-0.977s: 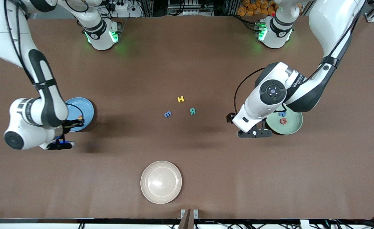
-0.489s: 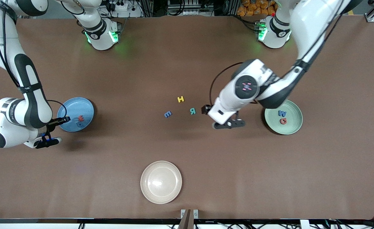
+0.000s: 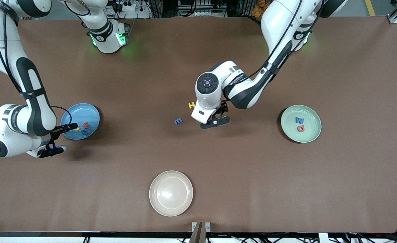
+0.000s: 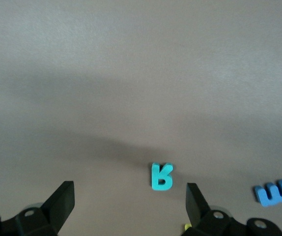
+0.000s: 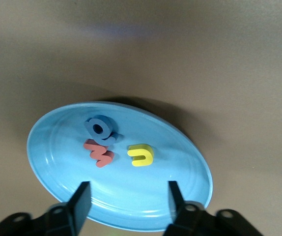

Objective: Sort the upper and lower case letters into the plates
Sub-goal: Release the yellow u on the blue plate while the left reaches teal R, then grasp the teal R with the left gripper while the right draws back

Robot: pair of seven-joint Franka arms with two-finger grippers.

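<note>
My left gripper hangs spread wide over the teal R, lined up to pinch it — the blue m and yellow H lie close by at mid-table. My right gripper stands parted and empty over the blue plate, where three letters rest. The green plate, toward my left arm's end, holds two.

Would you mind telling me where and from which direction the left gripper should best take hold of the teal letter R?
Come straight down from above. The teal letter R lies flat on the table, so only its outer edges offer grip. The open left gripper is over it; its fingers should probably close across the letter's narrower width.
</note>
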